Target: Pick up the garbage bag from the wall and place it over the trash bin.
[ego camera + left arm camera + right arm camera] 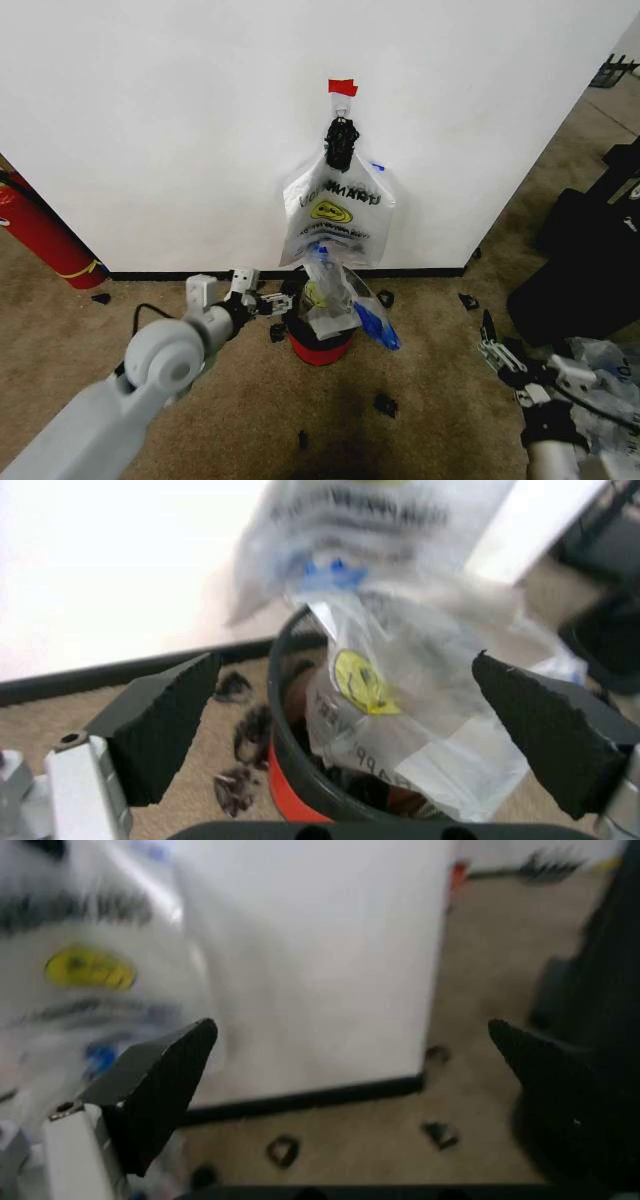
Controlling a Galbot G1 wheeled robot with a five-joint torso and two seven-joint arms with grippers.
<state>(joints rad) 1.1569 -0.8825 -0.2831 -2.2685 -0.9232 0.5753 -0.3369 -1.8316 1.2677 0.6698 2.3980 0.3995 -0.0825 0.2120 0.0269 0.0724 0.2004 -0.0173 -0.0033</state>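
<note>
Down by the wall (150, 130), the left gripper (262, 296) hangs beside the trash bin (320, 345), jaws apart, while the garbage bag (338, 215) hangs above and the right gripper (497, 345) waits open.

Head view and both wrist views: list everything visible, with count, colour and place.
Printed translucent plastic garbage bag: one, white with yellow smiley, hanging on the wall under a red tape tab.
Second printed plastic bag: one, stuffed in the bin.
Round trash bin: one, black with red base, at the wall's foot.
Fire extinguisher: one, red, far left.
Small debris bits: several, black, scattered on tan carpet.
Left pincer: open, beside the bin.
Right pincer: open, low right.
</note>
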